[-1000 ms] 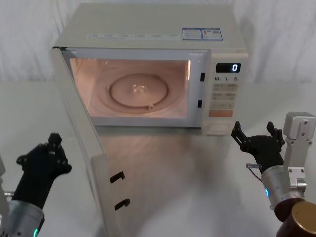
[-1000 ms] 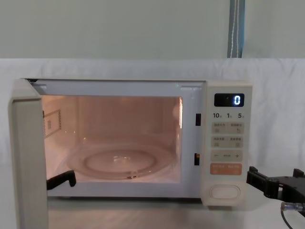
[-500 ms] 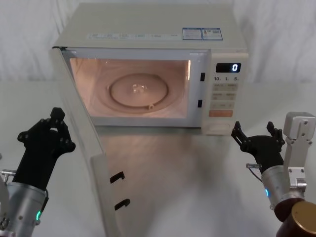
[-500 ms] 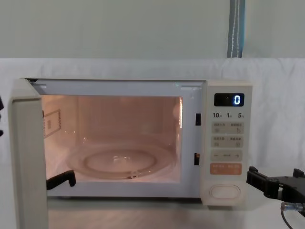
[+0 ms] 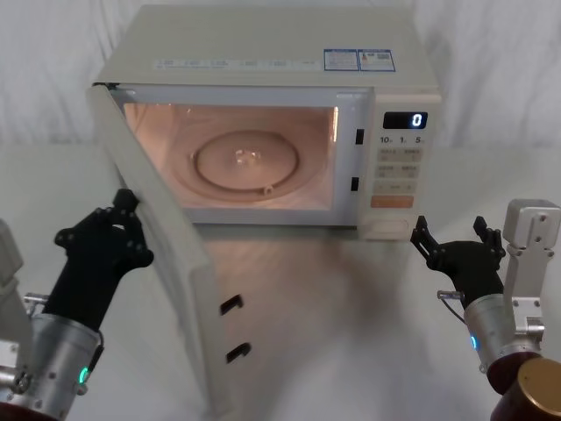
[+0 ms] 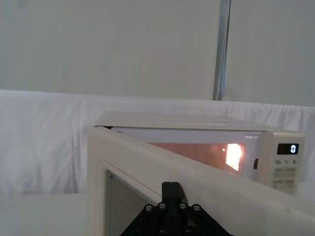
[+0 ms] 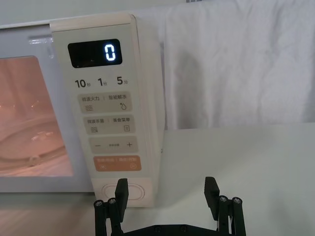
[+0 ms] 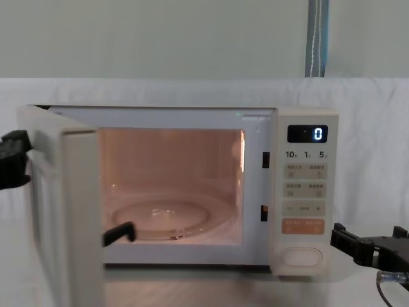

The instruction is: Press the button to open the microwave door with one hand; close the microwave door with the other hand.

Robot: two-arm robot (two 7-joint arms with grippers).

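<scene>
Cream microwave door (image 5: 166, 263) ajar; button (image 7: 123, 190) unpressed.

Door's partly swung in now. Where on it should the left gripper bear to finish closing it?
Push, don't grip: the microwave door is a flat panel hinged at its left. The left gripper sits against its outer face; bearing nearer the free latch edge would likely give more leverage.

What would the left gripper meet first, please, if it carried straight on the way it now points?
The left gripper would meet the outer face of the microwave door; its fingertips seem already at or touching that panel, though exact contact is unclear.
</scene>
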